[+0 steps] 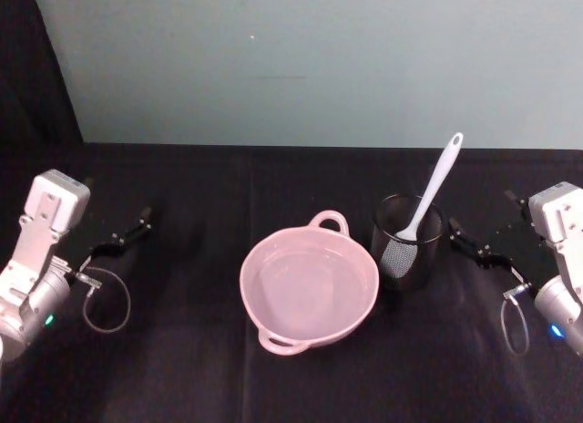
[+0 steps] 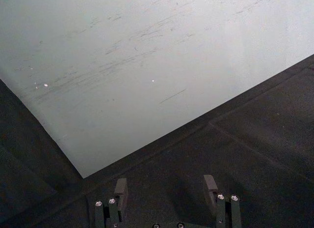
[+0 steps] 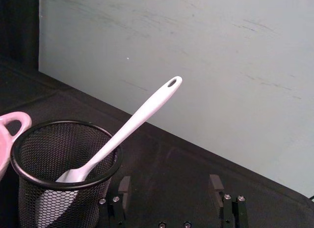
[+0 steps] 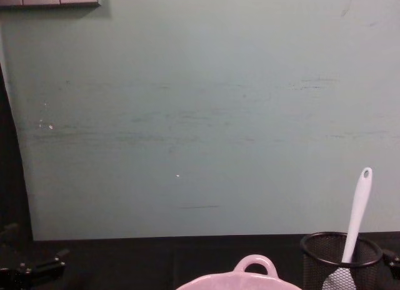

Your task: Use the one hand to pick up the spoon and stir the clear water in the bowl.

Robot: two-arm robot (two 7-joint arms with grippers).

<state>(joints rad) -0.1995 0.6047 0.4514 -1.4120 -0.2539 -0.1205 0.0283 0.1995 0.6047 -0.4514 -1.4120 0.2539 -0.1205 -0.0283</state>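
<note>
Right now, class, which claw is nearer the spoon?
Right. The right claw sits just right of the spoon, which stands in a cup; the left claw is far left, beyond the bowl.

The head view looks steeply down on the black table (image 1: 182, 350), pink bowl (image 1: 250, 291) and wire-mesh cup (image 1: 414, 268) mid-frame. The chest view sits low, facing the pale wall (image 4: 200, 115), and shares the bowl's handle, cup and white spoon (image 4: 357, 209). The left wrist view looks past the left gripper (image 2: 166, 181) at table and wall; the right, past the right gripper (image 3: 170, 180), sits close to cup and spoon.
</note>
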